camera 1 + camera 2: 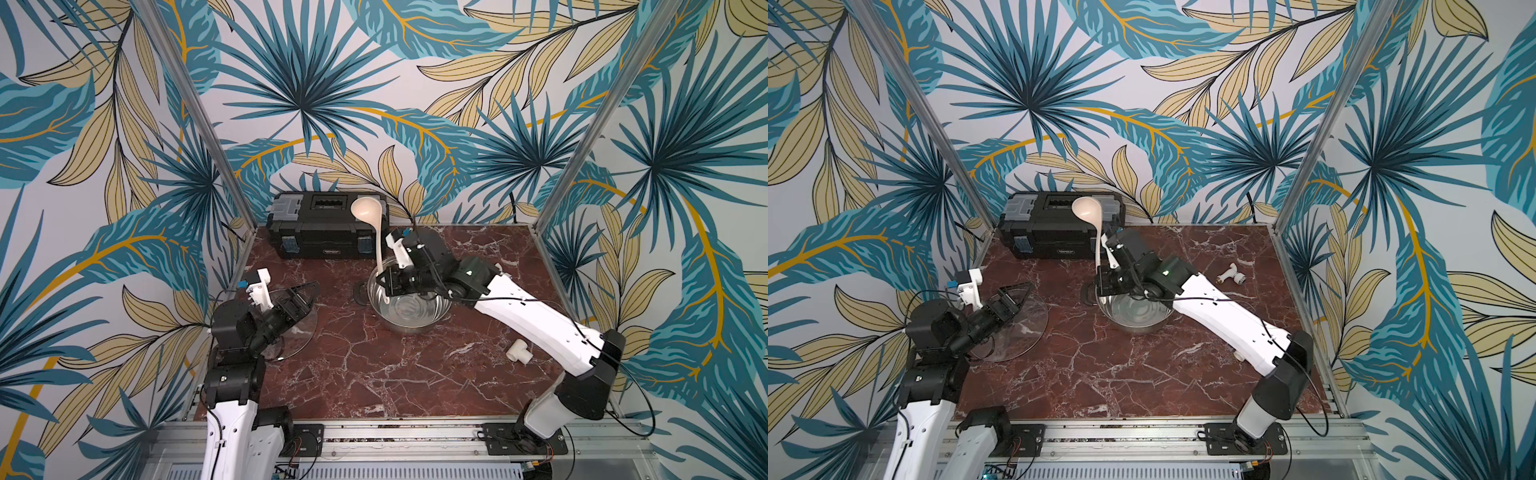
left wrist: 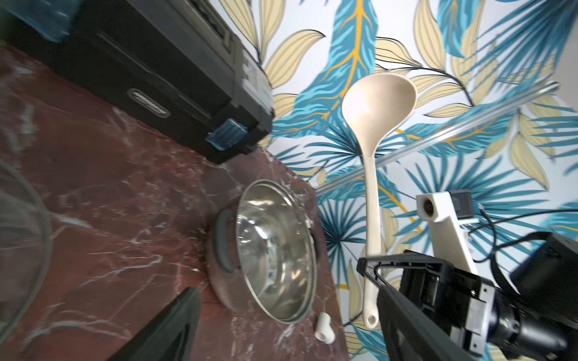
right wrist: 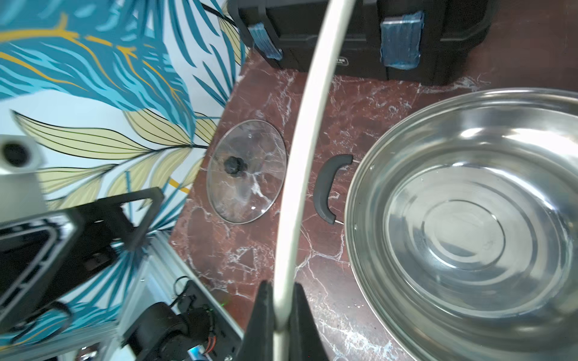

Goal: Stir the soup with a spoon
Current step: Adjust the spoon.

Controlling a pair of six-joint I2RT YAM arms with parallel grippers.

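Right hand (image 3: 282, 286) grips spoon (image 1: 365, 210) bowl-up above pot (image 1: 407, 309), its interior bare steel.

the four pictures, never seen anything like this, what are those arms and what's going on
It is a two-armed robot at a marble table. Two pictures look down on the whole scene from above; the two others come from cameras on each arm's wrist. The right claw is shut on the handle of a cream ladle, bowl end up, by a steel pot. The left claw is open over a glass lid lying on the table. A black toolbox stands at the back, and a white pipe piece lies near the right arm.
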